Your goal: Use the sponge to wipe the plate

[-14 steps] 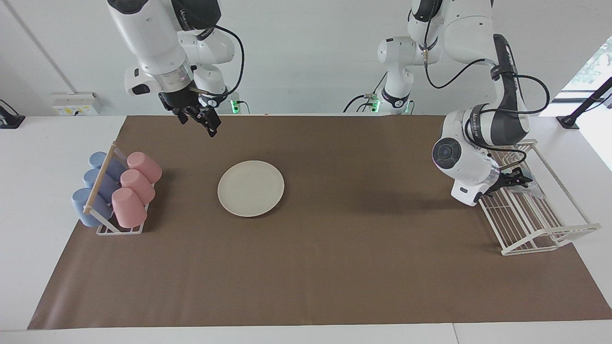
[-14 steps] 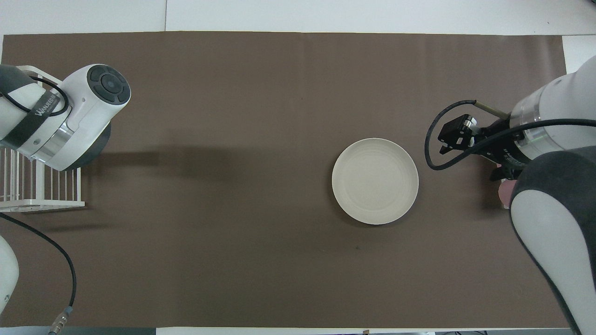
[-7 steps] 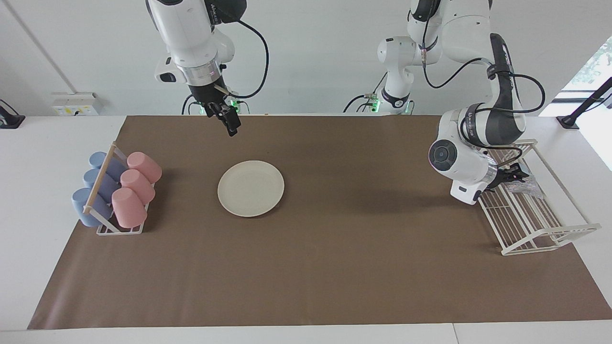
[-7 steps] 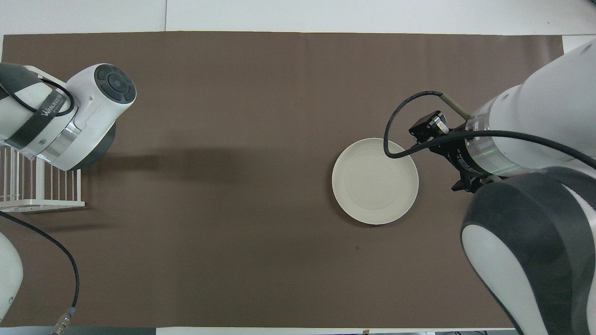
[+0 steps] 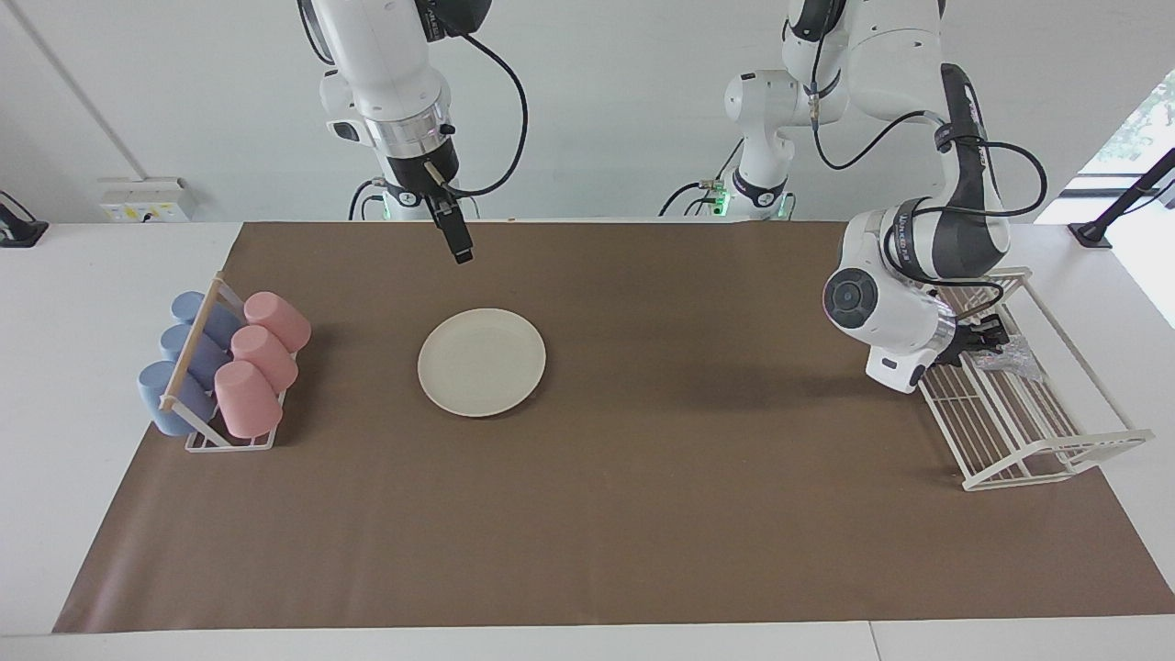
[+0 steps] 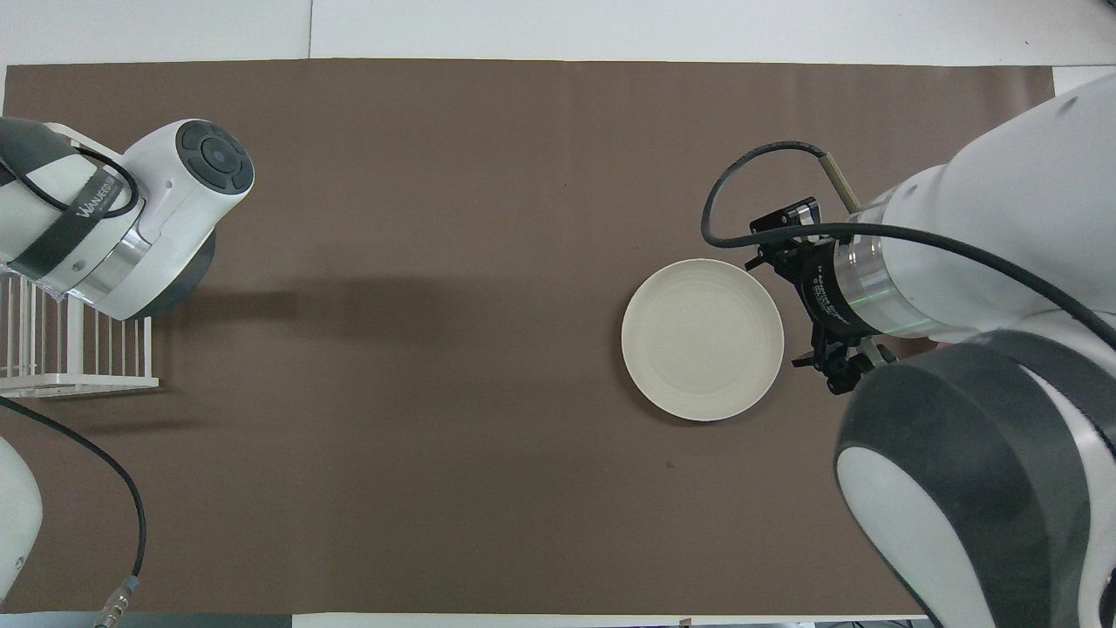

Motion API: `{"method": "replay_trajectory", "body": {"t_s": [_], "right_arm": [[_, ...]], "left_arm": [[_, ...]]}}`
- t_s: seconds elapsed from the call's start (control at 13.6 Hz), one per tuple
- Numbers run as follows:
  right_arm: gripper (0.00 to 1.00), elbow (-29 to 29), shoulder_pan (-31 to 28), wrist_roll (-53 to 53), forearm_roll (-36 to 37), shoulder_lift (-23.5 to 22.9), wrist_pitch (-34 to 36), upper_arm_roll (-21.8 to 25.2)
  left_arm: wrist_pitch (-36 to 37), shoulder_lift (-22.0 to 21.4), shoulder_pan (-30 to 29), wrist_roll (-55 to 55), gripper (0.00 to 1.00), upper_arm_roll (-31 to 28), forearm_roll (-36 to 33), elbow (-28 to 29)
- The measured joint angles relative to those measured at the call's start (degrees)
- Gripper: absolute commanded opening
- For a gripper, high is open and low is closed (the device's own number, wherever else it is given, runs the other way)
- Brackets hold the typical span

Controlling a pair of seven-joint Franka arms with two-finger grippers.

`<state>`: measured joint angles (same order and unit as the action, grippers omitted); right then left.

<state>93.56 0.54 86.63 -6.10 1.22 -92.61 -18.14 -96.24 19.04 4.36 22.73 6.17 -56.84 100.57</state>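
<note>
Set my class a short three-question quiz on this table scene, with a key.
1. True or false: nothing lies on the plate.
2. The sponge lies: A) in the white wire rack; B) beside the pink cups; C) on the plate.
3. Which gripper is at the sponge?
Key: 1 true; 2 A; 3 the left gripper. The right gripper waits, open, above the brown mat.

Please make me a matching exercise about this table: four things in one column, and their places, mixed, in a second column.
1 plate
2 sponge
3 pink cups
4 right hand

A in the wire rack
B in the cup holder
C directly on the brown mat
D in the air, empty

Pairs: 1-C, 2-A, 3-B, 4-D
</note>
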Motion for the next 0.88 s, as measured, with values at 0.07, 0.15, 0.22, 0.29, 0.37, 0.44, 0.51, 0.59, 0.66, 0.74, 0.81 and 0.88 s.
{"method": "replay_trajectory", "body": {"t_s": [0.07,0.15,0.22,0.29,0.37,0.44,0.51,0.59,0.66,0.74,0.81,0.88], "right_arm": [[1.0,0.1,0.0,0.9,-0.2,0.0,-0.6,0.0],[1.0,0.2,0.0,1.7,-0.2,0.0,-1.0,0.0],[1.0,0.3,0.0,2.0,-0.2,0.0,-1.0,0.0],[1.0,0.4,0.0,2.2,-0.2,0.0,-1.1,0.0],[1.0,0.4,0.0,2.3,-0.2,0.0,-1.2,0.0],[1.0,0.5,-0.1,2.5,-0.2,0.0,-1.3,0.1],[1.0,0.6,-0.1,2.6,-0.2,0.0,-1.4,0.1],[1.0,0.8,-0.1,3.1,-0.2,0.0,-2.0,0.1],[1.0,1.0,-0.1,3.8,-0.2,0.0,-2.7,0.0],[1.0,1.1,0.0,4.5,-0.3,0.0,-2.8,0.0],[1.0,1.1,0.5,5.0,-0.3,0.0,-2.8,-0.1],[1.0,1.1,1.4,5.3,-0.4,0.0,-2.8,-0.2]], "left_arm": [[0.0,0.0,0.0,0.0,0.28,0.0,-0.1,0.0],[0.1,0.0,0.0,0.0,0.19,-0.1,-0.1,0.0],[0.1,0.0,-0.1,0.1,0.08,-0.1,-0.2,0.0],[0.1,0.0,-0.1,0.1,0.0,-0.1,-0.2,0.0],[0.1,-0.1,-0.1,0.1,0.0,-0.2,-0.2,-0.1],[0.1,-0.1,-0.1,0.1,0.0,-0.2,-0.2,-0.1],[0.1,-0.1,-0.1,0.1,0.0,-0.2,-0.2,-0.2],[0.1,-0.2,-0.1,0.1,0.0,-0.2,-0.2,-0.3],[0.1,-0.2,-0.1,0.1,0.0,-0.2,-0.2,-0.4],[0.1,-0.3,-0.1,0.1,0.0,-0.2,-0.2,-0.5],[0.1,-0.4,-0.1,0.1,0.0,-0.2,-0.2,-0.7],[0.2,-0.5,-0.1,0.1,0.0,-0.2,-0.2,-1.0]]}}
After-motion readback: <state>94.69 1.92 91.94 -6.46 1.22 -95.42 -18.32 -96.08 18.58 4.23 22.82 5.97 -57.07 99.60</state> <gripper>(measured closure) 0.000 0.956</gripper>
